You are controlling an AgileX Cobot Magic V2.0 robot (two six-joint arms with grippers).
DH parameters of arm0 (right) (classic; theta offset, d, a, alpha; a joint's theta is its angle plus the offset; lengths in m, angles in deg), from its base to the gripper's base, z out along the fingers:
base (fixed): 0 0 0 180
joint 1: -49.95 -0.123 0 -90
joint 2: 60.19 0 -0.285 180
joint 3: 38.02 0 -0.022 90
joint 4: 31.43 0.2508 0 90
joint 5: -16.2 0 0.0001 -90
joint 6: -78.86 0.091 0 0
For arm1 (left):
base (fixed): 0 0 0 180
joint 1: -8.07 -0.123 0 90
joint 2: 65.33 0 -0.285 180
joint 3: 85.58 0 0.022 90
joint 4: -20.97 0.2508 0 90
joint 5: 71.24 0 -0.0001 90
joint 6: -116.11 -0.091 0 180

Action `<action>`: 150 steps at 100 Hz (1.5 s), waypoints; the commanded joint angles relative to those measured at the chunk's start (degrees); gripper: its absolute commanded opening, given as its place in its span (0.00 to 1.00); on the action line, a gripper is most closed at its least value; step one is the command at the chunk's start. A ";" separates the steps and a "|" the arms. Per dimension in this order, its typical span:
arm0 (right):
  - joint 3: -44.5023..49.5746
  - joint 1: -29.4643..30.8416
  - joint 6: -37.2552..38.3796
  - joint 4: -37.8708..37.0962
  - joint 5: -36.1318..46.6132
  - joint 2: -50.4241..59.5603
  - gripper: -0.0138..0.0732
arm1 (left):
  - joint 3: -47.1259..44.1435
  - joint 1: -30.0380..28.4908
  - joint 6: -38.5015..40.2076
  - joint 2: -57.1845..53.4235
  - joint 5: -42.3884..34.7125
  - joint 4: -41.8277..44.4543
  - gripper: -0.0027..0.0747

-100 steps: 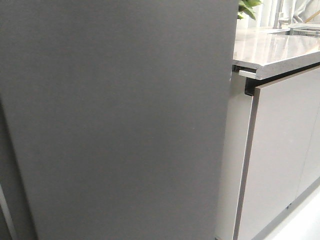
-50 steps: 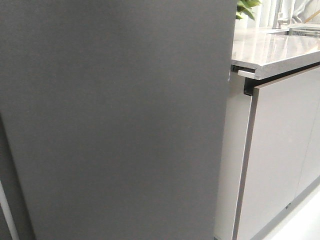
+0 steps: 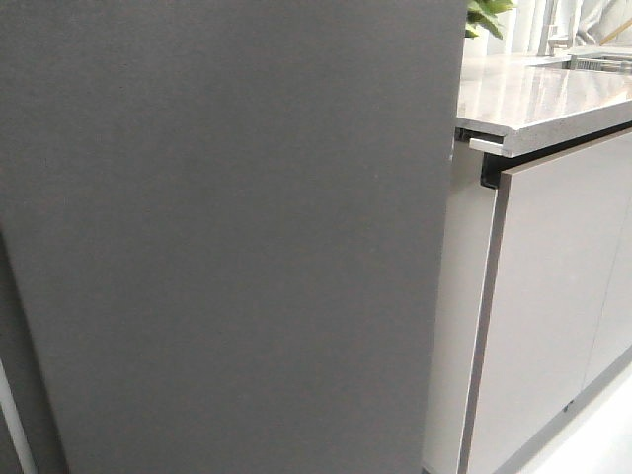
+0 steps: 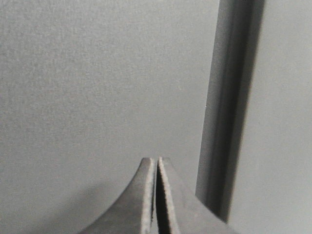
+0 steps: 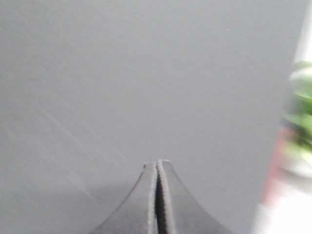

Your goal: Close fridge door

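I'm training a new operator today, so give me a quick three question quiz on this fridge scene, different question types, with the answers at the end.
1. True or false: the left claw is shut with nothing between its fingers.
2. Multiple choice: in the front view, what stands to the right of the fridge door? A) a pale cabinet front under a countertop; B) a stove; C) a chair.
3. Fill in: behind the countertop, at the top of the front view, a green ____ shows.

Key: 1 true; 2 A; 3 plant.
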 commanded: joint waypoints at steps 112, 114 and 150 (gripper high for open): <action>67.71 24.79 -0.75 -0.17 13.85 60.23 0.07 | -1.60 0.09 0.20 1.09 -4.40 -0.09 0.01; 68.15 24.79 -0.75 -0.17 14.58 60.61 0.07 | -1.60 0.09 0.20 1.09 -4.40 -0.09 0.01; 67.97 24.79 -0.75 -0.17 12.21 63.70 0.07 | -1.60 0.09 0.20 1.09 -4.40 -0.09 0.01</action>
